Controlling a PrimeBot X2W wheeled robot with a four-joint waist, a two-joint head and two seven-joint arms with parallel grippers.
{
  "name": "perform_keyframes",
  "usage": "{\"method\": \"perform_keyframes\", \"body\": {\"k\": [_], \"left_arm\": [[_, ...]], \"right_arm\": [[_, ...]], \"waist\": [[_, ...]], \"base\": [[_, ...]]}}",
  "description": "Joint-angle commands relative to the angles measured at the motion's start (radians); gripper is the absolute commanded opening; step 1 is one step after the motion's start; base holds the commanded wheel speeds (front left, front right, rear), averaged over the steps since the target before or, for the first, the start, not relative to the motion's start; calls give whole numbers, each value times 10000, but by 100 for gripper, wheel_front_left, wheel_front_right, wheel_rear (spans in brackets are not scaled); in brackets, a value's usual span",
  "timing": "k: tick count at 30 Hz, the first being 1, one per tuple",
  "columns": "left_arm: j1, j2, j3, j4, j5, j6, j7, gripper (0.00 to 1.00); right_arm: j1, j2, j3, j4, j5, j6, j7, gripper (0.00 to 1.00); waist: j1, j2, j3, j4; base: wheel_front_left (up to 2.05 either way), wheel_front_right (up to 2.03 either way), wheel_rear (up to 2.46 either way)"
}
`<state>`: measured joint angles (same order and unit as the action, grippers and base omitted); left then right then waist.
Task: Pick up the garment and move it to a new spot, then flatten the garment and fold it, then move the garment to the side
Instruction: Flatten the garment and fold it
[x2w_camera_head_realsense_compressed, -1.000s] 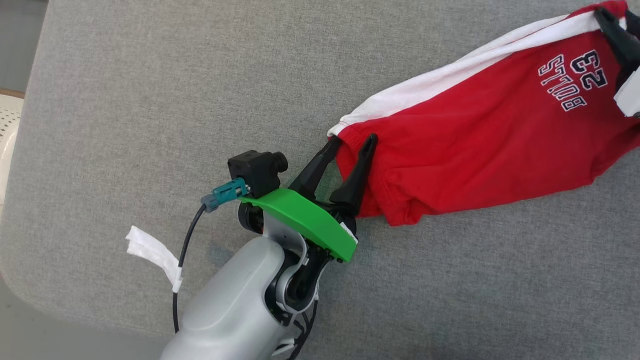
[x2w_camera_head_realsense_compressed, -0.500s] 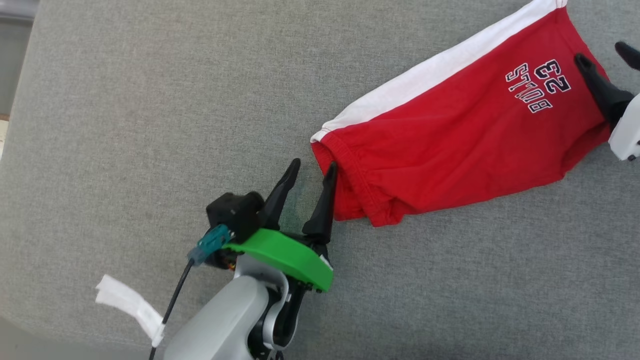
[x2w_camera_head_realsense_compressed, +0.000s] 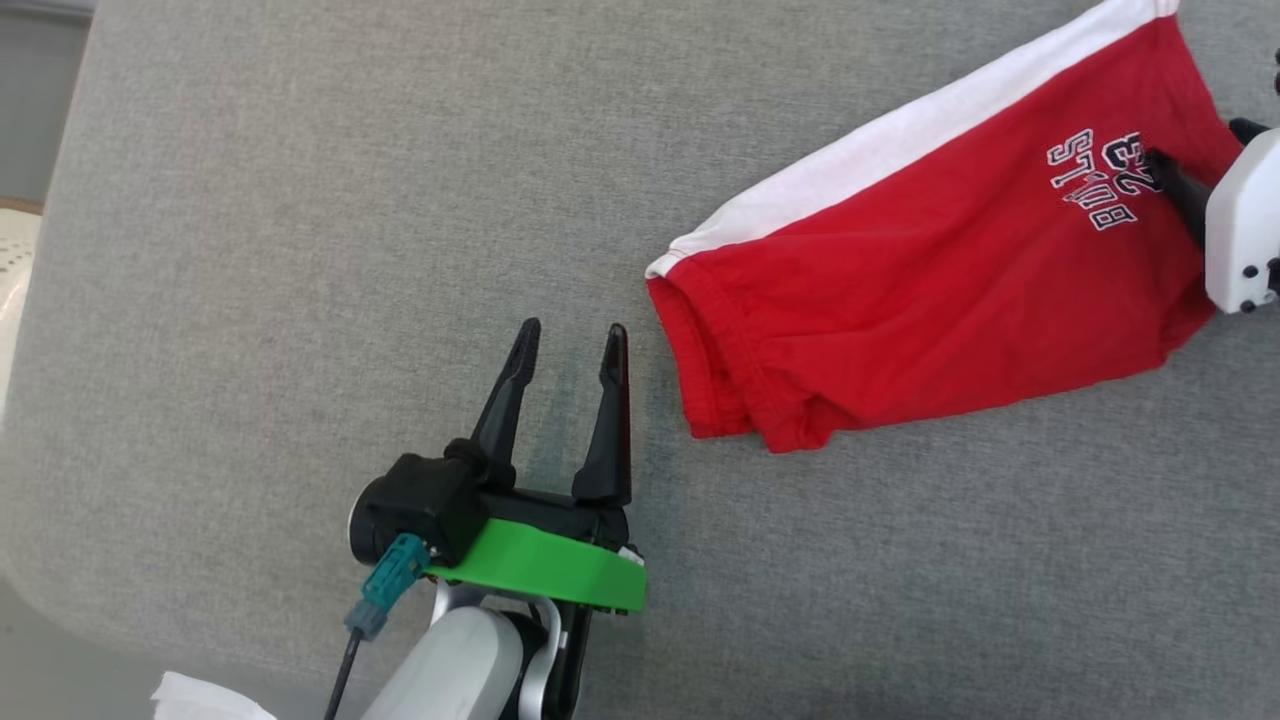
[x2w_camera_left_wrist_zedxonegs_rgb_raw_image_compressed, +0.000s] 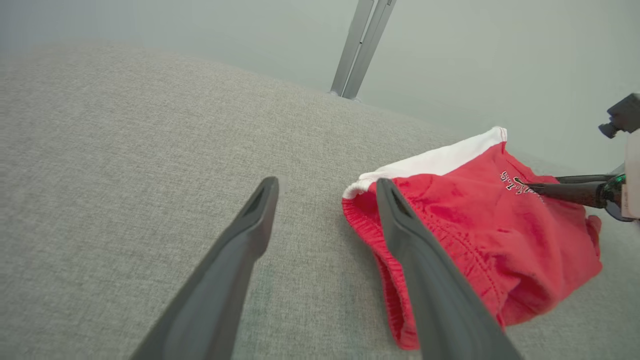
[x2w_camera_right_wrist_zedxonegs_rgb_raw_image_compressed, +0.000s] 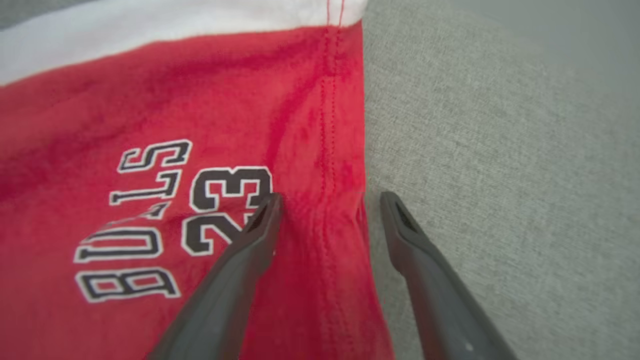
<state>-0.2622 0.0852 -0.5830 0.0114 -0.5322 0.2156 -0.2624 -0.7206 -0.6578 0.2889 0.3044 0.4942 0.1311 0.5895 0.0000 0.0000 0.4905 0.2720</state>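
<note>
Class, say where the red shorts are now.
Head view, upper right: the red shorts lie on the grey cushion, the open left pincer just clear of their gathered end, the open right pincer straddling their printed end.

surface: grey fabric cushion (x2w_camera_head_realsense_compressed: 300, 200); on it: red-and-white shorts (x2w_camera_head_realsense_compressed: 900, 290), doubled over lengthwise

You have a broad bare stretch of grey upholstered surface (x2w_camera_head_realsense_compressed: 300, 250) to the left of the red shorts (x2w_camera_head_realsense_compressed: 950, 280) and nearer you. Your left gripper (x2w_camera_head_realsense_compressed: 572, 328) sits over it with fingers spread, just beside the elastic waistband, with a narrow strip of bare fabric between. Your right gripper (x2w_camera_right_wrist_zedxonegs_rgb_raw_image_compressed: 330, 197), fingers apart, straddles the shorts' hem: one finger over the printed number, the other over bare surface. Past the far edge a metal post (x2w_camera_left_wrist_zedxonegs_rgb_raw_image_compressed: 362, 45) rises.
</note>
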Motion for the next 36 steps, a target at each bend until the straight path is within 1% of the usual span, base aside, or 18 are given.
{"method": "perform_keyframes", "body": {"k": [1,3,4,5,6,8,10,14,16,20,25,28,30,33,36], "left_arm": [[116,-104,75,86,213,-188,-25,100],[184,-224,151,200,260,-399,-26,100],[244,-258,207,274,330,-487,-26,100],[285,-273,262,321,372,-548,-26,100],[353,-291,364,382,401,-619,-27,100],[501,-309,544,497,560,-756,-27,100],[744,-315,714,641,776,-869,-26,100],[1266,-312,1092,938,1077,-1128,-27,100],[1516,-262,1249,1058,1234,-1270,-26,100],[1936,-196,1543,1279,1437,-1328,-26,100],[2293,-171,1737,1445,1623,-1462,-26,100],[2389,-215,1667,1536,1665,-1548,-27,100],[2446,-243,1615,1618,1623,-1562,-28,100],[2529,-283,1632,1743,1537,-1390,-28,100],[2591,-320,1562,1823,1429,-1289,-27,100]], "right_arm": [[-50,86,51,250,-97,-7,283,100],[101,343,258,381,175,12,692,100],[202,440,389,354,379,33,879,77],[283,508,461,308,492,36,921,14],[386,506,514,239,636,36,967,0],[598,545,403,216,983,30,819,0],[875,612,16,243,1412,10,574,0],[1584,619,-1048,446,2045,-19,147,0],[1970,723,-1577,547,2336,-22,6,0],[2714,913,-2622,517,2930,-13,-214,0],[3383,1106,-3827,745,3130,-10,-376,0],[3426,1028,-4671,1031,2835,-7,-547,0],[3328,1134,-5040,845,2651,-2,-527,0],[3188,1425,-5093,118,2387,-2,-116,0],[3166,1790,-4649,-947,2041,-2,652,0]], "waist": [[0,0,144,240],[0,0,119,273],[0,0,65,250],[0,0,-4,196],[0,0,-100,95],[0,0,-360,-192],[0,0,-699,-536],[0,0,-1428,-1241],[0,0,-1736,-1544],[0,0,-2192,-1905],[0,0,-2373,-2080],[0,0,-2436,-2001],[0,0,-2477,-1931],[0,0,-2552,-1911],[0,0,-2646,-1917]], "base": [[0,0,0],[0,0,0],[0,0,0],[0,0,0],[0,0,0],[0,0,0],[0,0,0],[0,0,0],[0,0,0],[0,0,0],[0,0,0],[0,0,0],[0,0,0],[0,0,0],[0,0,0]]}}
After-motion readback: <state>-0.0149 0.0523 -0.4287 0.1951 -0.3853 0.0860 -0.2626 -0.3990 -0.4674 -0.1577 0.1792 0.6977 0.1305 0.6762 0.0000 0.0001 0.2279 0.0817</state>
